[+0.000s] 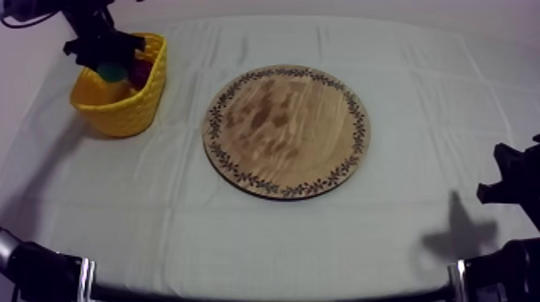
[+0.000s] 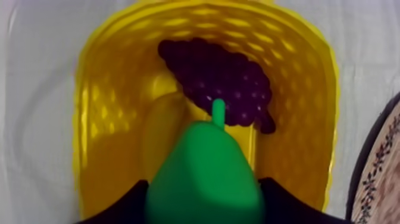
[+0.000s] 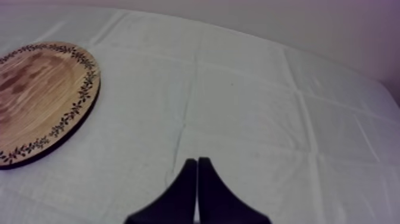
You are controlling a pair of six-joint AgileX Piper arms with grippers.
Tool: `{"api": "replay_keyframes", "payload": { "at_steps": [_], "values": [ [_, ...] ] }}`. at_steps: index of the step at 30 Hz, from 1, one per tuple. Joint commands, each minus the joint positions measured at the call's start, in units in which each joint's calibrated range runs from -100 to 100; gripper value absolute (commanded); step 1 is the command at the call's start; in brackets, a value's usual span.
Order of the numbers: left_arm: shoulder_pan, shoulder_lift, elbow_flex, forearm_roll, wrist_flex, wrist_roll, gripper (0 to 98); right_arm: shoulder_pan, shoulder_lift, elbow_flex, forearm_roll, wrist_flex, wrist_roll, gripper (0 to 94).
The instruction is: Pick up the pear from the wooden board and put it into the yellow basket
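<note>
Green pear [image 2: 205,173] between opening left fingers [image 2: 122,207] in yellow basket [image 2: 297,89] — right fingers [image 3: 181,199] pressed together over cloth [image 3: 250,107].

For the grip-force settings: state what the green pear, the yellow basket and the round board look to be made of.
The green toy pear: probably smooth moulded plastic or foam; even colour, soft sheen. The yellow basket: likely moulded plastic; uniform colour, regular pierced-looking wall. The round wooden board: matt wood; visible grain, dark printed or burnt leaf rim.
</note>
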Motion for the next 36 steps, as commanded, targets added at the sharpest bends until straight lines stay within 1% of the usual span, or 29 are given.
{"api": "replay_keyframes", "payload": {
  "at_steps": [1, 2, 4, 7, 9, 12, 15, 19, 22, 25, 28, 30, 33, 36],
  "values": [
    [-0.2, -0.3, -0.1, -0.04, 0.0, 0.8, 81.1, 0.0, 0.0, 0.1, 0.0, 0.0, 0.0, 0.5],
    [-0.2, -0.5, 0.0, -0.24, 0.0, 1.3, 85.5, 0.0, 0.0, 0.1, 0.0, 0.0, 0.0, 0.5],
    [-0.2, -0.9, 0.2, -0.77, -0.2, 2.3, 91.0, 0.0, 0.0, 0.1, 0.0, 0.0, 0.0, 0.5],
    [-0.3, -1.6, 0.7, -1.53, -0.9, 3.1, 94.5, 0.0, 0.0, 0.1, 0.0, 0.0, 0.0, 0.5],
    [-0.5, -2.1, 0.9, -1.75, -1.4, 3.5, 95.5, -0.1, 0.0, 0.1, 0.0, 0.0, 0.0, 0.5],
    [-1.0, -3.2, 1.1, -1.60, -2.0, 3.6, 95.7, -0.1, 0.0, 0.1, 0.0, 0.0, 0.0, 0.5],
    [-1.6, -5.4, 1.2, -1.12, -3.5, 3.6, 92.2, -0.1, 0.0, 0.1, 0.0, 0.0, 0.0, 0.5],
    [-2.7, -10.0, 1.6, -0.31, -6.6, 3.3, 81.7, -0.1, 0.0, 0.1, 0.0, 0.0, 0.0, 0.5],
    [-3.6, -14.7, 3.1, 0.08, -10.3, 2.6, 70.3, -0.1, 0.0, 0.1, 0.0, 0.0, 0.0, 0.5],
    [-4.3, -20.9, 6.5, 0.23, -14.2, 1.0, 52.1, -0.1, 0.0, 0.1, 0.0, 0.0, 0.0, 0.5],
    [-4.6, -28.8, 11.8, -0.07, -18.8, -0.7, 26.5, -0.1, 0.0, 0.1, 0.0, 0.0, 0.0, 0.5],
    [-4.8, -34.6, 16.1, -0.17, -21.9, -1.6, 16.1, -0.1, 0.0, 0.1, 0.0, 0.0, 0.0, 0.5],
    [-5.1, -43.7, 23.1, -0.09, -26.2, -2.6, 8.5, -0.1, 0.0, 0.1, 0.0, 0.0, 0.0, 0.5],
    [-6.2, -53.2, 31.0, -0.01, -32.4, -2.7, 5.9, -0.1, 0.0, 0.1, 0.0, 0.0, 0.0, 0.5]
  ]
}}
